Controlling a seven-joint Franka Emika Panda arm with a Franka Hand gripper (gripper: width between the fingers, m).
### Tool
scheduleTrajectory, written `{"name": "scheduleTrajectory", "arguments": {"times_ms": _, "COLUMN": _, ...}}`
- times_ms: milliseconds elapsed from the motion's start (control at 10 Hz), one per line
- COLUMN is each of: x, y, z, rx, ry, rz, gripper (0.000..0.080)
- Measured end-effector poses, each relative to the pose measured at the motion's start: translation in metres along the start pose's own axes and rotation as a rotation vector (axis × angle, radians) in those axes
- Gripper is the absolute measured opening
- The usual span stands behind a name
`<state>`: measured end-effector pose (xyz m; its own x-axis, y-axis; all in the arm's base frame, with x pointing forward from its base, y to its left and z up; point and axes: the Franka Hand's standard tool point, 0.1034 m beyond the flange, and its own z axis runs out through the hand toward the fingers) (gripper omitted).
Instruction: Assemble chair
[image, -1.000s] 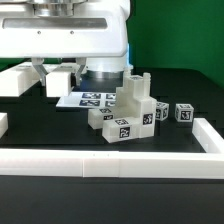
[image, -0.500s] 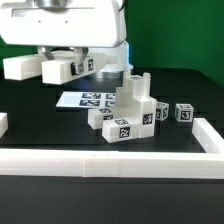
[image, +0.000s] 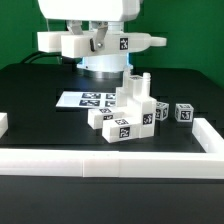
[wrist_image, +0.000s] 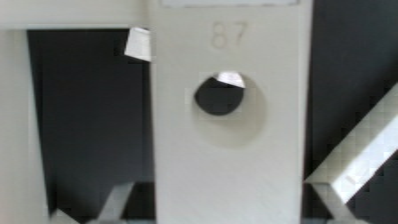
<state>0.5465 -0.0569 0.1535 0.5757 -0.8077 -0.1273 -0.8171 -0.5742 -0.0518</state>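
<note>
My gripper (image: 99, 44) is shut on a long flat white chair slab (image: 147, 42) and holds it level, high above the table. A marker tag shows on the slab's front edge. In the wrist view the slab (wrist_image: 222, 150) fills the middle, with a round hole and an embossed number, and runs between my two fingers (wrist_image: 125, 200). Below, a cluster of white blocky chair parts (image: 127, 110) with a short post on top stands on the black table. Two small tagged chair blocks (image: 162, 114) (image: 184, 112) lie just to its right in the exterior view.
The marker board (image: 90, 99) lies flat on the table behind the cluster. A long low white border wall (image: 110, 161) runs along the front, with corners turning back at the exterior view's left and right. A green wall stands behind.
The arm has risen and carried the slab up and toward the exterior view's right, from low at the left to high above the cluster. The parts on the table have not moved.
</note>
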Motion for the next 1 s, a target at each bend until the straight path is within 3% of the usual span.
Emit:
{"name": "scheduleTrajectory", "arguments": {"times_ms": 200, "x": -0.003, "y": -0.002, "z": 0.003, "rx": -0.001, "ry": -0.005, "rz": 0.133, "gripper": 0.0284}}
{"name": "scheduleTrajectory", "arguments": {"times_ms": 700, "x": -0.045, "y": -0.037, "z": 0.018, "rx": -0.017, "ry": 0.000, "rz": 0.171, "gripper": 0.0284}}
{"name": "scheduleTrajectory", "arguments": {"times_ms": 800, "x": -0.046, "y": -0.044, "z": 0.023, "rx": -0.016, "ry": 0.035, "rz": 0.136, "gripper": 0.0284}}
{"name": "scheduleTrajectory", "arguments": {"times_ms": 1000, "x": -0.047, "y": -0.044, "z": 0.025, "rx": -0.016, "ry": 0.029, "rz": 0.133, "gripper": 0.0284}}
